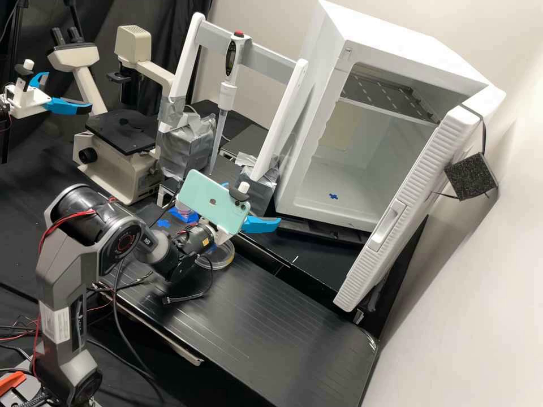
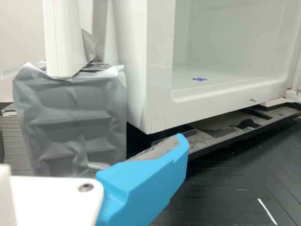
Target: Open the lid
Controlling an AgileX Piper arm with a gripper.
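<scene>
Grey arm: noted at the left, bent at its elbow, with the wrist extended over the black panel.
Gripper: held above the panel and directed toward the white cabinet; jaws found standing apart.
Clear dish: located flat on the panel beneath the wrist, partly covered by it; whether its lid is seated cannot be determined.
Phone: mounted on the gripper; one blue finger is largely screened by it in the high view.
Cabinet door: swung open.
White stand: placed beside the cabinet, its feet wrapped in grey tape; a pipette is held between its legs.
Microscope: positioned beside the stand.
</scene>
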